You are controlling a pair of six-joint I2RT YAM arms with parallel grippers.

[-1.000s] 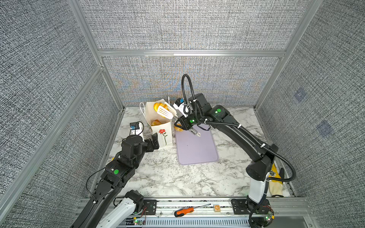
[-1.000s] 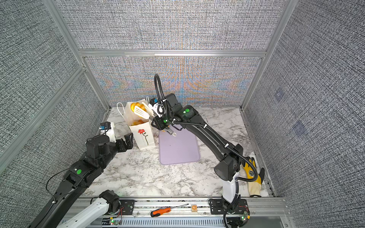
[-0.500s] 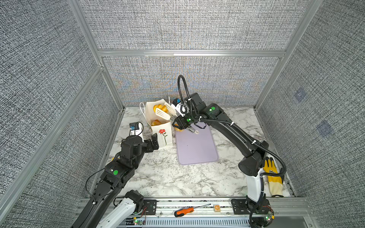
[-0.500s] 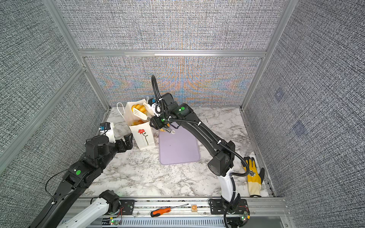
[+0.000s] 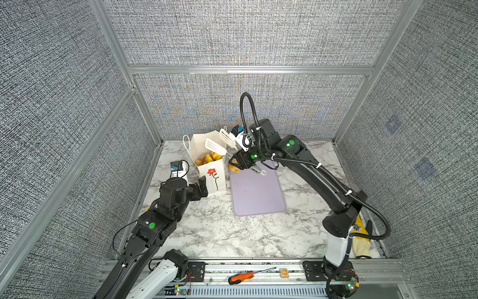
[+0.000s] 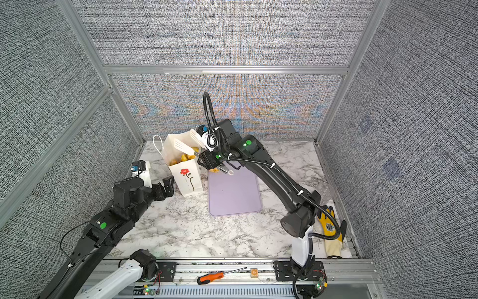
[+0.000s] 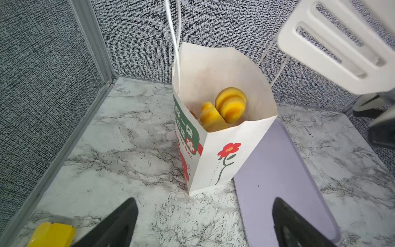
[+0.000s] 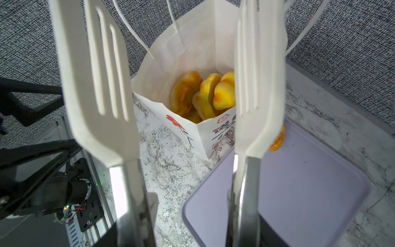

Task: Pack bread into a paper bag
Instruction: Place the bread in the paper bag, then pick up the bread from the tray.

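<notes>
The paper bag stands upright on the marble bench near the back left corner, mouth open. One narrow face carries a red flower on a green stem. Beside the stem runs a line of fine print, too small to read. The adjoining face has a green panel with white Chinese characters, of which "一朵" can be made out, and skewed red lettering below that I cannot read.

Several pieces of glossy yellow bread sit inside the bag. One orange pastry lies on the far corner of the lilac tray, just beside the bag.

The right pincer grips a pair of tongs. Their white slotted blades are spread apart over the bag's mouth with nothing between them. The left pincer is spread wide and empty, held high in front of the bag and apart from it.

A yellow glove by the right arm's base bears a round printed badge, which is illegible.
</notes>
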